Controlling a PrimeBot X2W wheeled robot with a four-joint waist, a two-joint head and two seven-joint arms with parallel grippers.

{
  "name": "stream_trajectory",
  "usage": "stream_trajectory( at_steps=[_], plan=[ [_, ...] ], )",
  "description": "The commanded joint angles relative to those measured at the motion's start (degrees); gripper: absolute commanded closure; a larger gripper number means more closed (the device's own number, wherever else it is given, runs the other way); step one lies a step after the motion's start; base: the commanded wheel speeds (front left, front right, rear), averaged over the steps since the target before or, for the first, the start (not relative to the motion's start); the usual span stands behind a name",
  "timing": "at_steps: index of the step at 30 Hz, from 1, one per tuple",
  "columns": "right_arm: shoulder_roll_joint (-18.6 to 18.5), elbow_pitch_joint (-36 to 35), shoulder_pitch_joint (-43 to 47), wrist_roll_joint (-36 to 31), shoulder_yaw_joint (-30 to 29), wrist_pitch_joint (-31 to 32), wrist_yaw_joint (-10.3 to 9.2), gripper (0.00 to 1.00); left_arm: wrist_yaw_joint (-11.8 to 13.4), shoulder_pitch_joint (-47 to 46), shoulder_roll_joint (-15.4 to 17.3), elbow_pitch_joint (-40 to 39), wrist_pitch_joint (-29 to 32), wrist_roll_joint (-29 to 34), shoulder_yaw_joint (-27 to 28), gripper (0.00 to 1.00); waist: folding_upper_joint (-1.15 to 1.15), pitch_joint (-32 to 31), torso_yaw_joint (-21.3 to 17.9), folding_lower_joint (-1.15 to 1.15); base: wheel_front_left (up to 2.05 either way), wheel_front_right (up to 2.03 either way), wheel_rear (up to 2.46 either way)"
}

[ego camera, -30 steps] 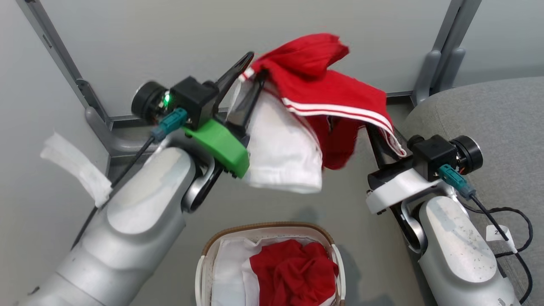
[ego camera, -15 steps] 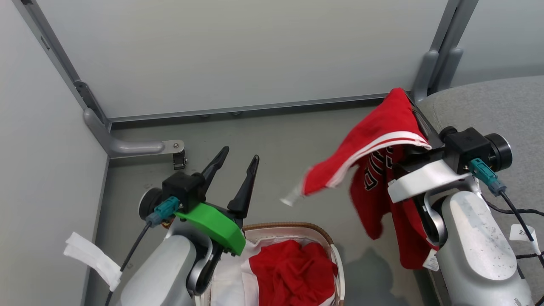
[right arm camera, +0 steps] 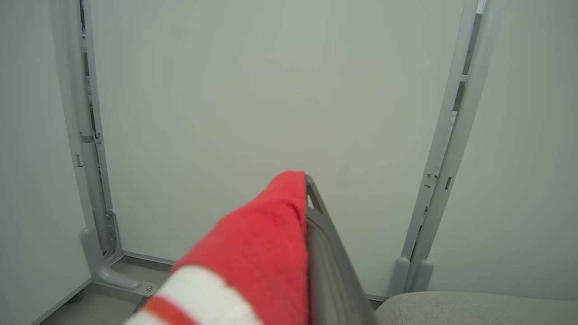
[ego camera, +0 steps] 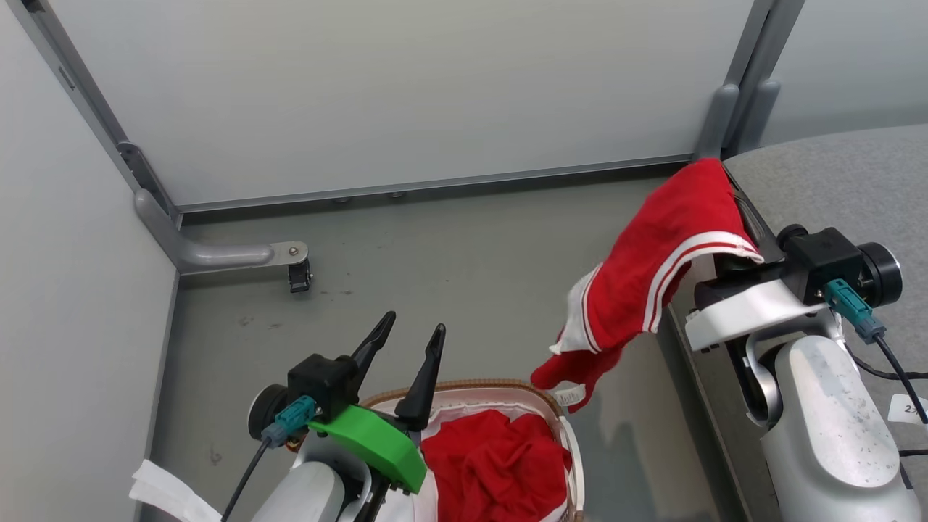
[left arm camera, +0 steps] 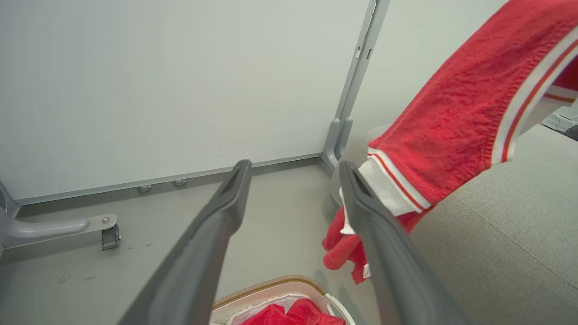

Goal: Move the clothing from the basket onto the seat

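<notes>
Fingers of the right gripper (ego camera: pixel 727 174) are pressed together on the top fold of a red garment (ego camera: pixel 652 268), which hangs from them alone. In the right wrist view the cloth (right arm camera: pixel 262 243) lies against the one dark finger that can be seen. A second ago the left gripper (ego camera: pixel 413 324) also pinched this garment, at its white panel, and the two arms held it spread high between them. Now the left fingers (ego camera: pixel 428 370) have let go and stand wide apart with nothing between them. That arm has dropped low, so its tips sit just beyond the far rim of the basket (ego camera: pixel 471 384). The right arm has swung out to its own side, and the garment's lower end, with a small white label, dangles just above the basket's far right edge.

More red clothing (ego camera: pixel 493 464) lies crumpled inside the basket, just right of the left fingers. The seat (ego camera: pixel 834 174) lies right of and beneath the right gripper. In the left wrist view its grey fabric (left arm camera: pixel 496 225) spreads right of the left gripper (left arm camera: pixel 294 164), under the hanging garment (left arm camera: pixel 460 126). Beyond both pairs of fingers lies a bare grey floor (ego camera: pixel 435 254), closed off by pale wall panels (ego camera: pixel 399 87) in grey metal posts (ego camera: pixel 725 116). A metal foot bracket (ego camera: pixel 217 254) lies on the floor to the far left.

The left forearm comes up from the bottom edge, fingers pointing away and slightly right. The right forearm rises at the lower right, its wrist bent so the fingers slant up and left.
</notes>
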Motion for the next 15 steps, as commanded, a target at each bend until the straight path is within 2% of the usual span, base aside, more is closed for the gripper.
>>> stream_trajectory(
  at_steps=[1, 11, 15],
  plan=[
    [-0.2, -0.3, 0.8, -0.3, -0.3, -0.1, -0.06, 1.00, -0.2, 1.1, -0.2, 0.0, 0.0, 0.4, 0.4, 0.00, 0.00, 0.1, -0.1, 0.00, 0.00, 0.00, 0.00],
    [-0.2, -0.4, 0.2, 0.0, -0.9, -0.1, -0.06, 1.00, -0.3, 1.4, -0.6, -1.4, 0.0, 1.4, 0.3, 0.00, 0.00, 0.8, -2.1, 0.00, 0.00, 0.00, 0.00],
    [-0.2, -0.3, -0.4, -0.5, -1.3, -0.1, -0.06, 1.00, -0.2, 1.8, -0.6, -1.9, 0.0, 2.3, 0.5, 0.00, 0.00, 1.4, -4.6, 0.00, 0.00, 0.00, 0.00]
  ],
)
